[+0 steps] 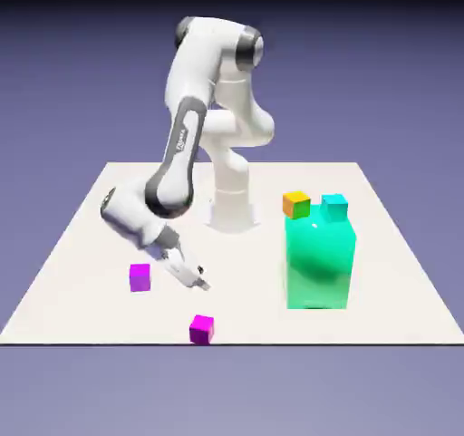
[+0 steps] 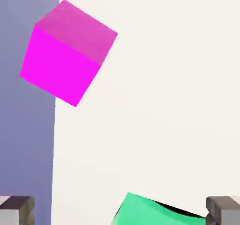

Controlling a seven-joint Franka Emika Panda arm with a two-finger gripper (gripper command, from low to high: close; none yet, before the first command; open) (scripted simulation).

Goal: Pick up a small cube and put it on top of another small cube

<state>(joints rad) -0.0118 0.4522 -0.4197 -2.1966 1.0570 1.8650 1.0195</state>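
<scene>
On the table: two magenta cubes, one green block.

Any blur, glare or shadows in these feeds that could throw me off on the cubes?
Exterior view: sharp, even light, a soft sheen on the green block, only faint shadow under the pinkish cube and violet cube. Hand view: crisp, no glare; the pinkish cube is evenly lit and the finger tips are cropped at the bottom edge.

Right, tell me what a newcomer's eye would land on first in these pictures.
First the big green block on the exterior view's right, with a small orange cube and a small teal cube on top. Then the white arm bending low, its gripper empty above the table, between the violet-purple magenta cube and the pinker magenta cube near the front edge.
</scene>
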